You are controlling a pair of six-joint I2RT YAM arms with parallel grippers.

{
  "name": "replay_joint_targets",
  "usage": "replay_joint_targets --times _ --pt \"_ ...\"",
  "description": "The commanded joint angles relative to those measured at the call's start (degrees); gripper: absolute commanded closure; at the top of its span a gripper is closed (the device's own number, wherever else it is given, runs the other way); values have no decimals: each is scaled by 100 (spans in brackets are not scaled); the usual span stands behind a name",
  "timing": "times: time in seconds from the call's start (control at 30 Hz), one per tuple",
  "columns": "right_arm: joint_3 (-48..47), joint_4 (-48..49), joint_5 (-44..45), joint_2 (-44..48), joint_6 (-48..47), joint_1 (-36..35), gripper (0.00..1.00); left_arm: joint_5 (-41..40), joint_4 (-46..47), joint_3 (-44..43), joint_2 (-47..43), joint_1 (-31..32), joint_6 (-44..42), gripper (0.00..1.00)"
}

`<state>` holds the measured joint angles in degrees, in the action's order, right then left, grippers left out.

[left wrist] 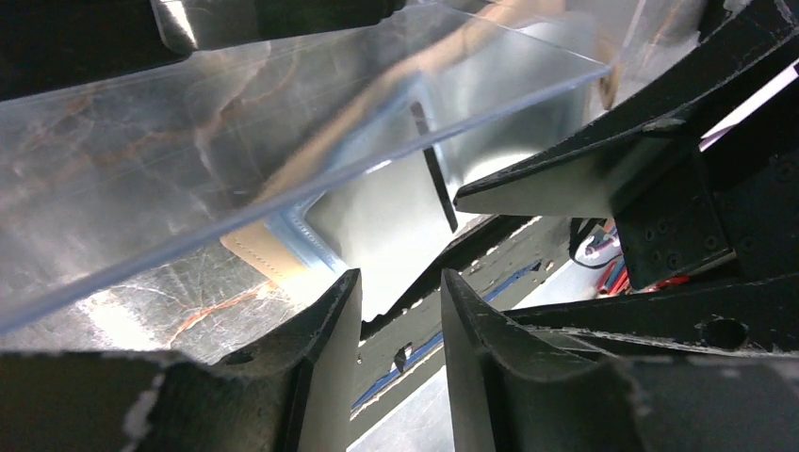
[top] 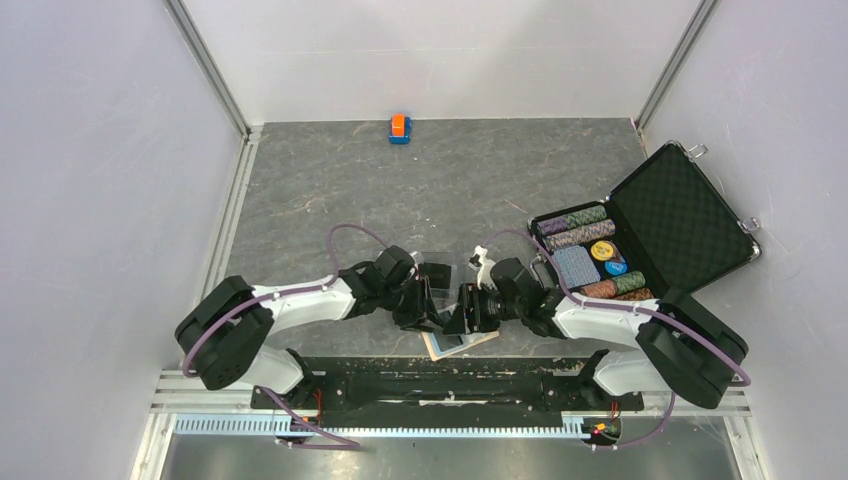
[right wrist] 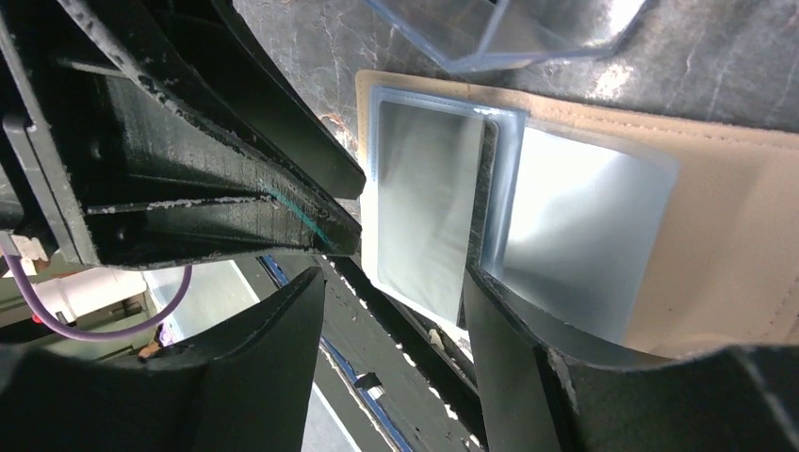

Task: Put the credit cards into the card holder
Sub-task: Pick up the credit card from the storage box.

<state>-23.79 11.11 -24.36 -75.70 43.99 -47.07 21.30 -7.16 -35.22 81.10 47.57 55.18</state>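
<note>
The tan card holder (right wrist: 735,235) lies open at the table's near edge (top: 462,341), its clear pockets shining pale blue. A thin dark credit card (right wrist: 476,226) stands on edge in a pocket, right against the inner side of one finger (right wrist: 504,339) of my right gripper (right wrist: 396,278). That gripper's jaws are partly open with the card between them. My left gripper (left wrist: 400,278) hovers just left of the holder's tan corner (left wrist: 259,250), open with a narrow empty gap. From that side the card (left wrist: 433,179) shows as a dark sliver. Both grippers (top: 430,310) (top: 464,310) almost touch.
A clear plastic box (top: 437,262) sits just behind the grippers, filling the upper left wrist view (left wrist: 188,169). An open black case (top: 680,215) with poker chips and a blue deck stands at the right. A small orange-and-blue block (top: 399,128) is by the back wall.
</note>
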Motion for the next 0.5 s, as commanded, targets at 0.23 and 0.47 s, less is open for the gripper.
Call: replay_joint_targets --times 0.23,0.47 --pt "282 409 -113 -108 88 59 45 -271 -234 -56 281 -35 13 53" --pt "393 454 -78 -381 -28 66 58 -557 -629 -236 417 -12 -263 52"
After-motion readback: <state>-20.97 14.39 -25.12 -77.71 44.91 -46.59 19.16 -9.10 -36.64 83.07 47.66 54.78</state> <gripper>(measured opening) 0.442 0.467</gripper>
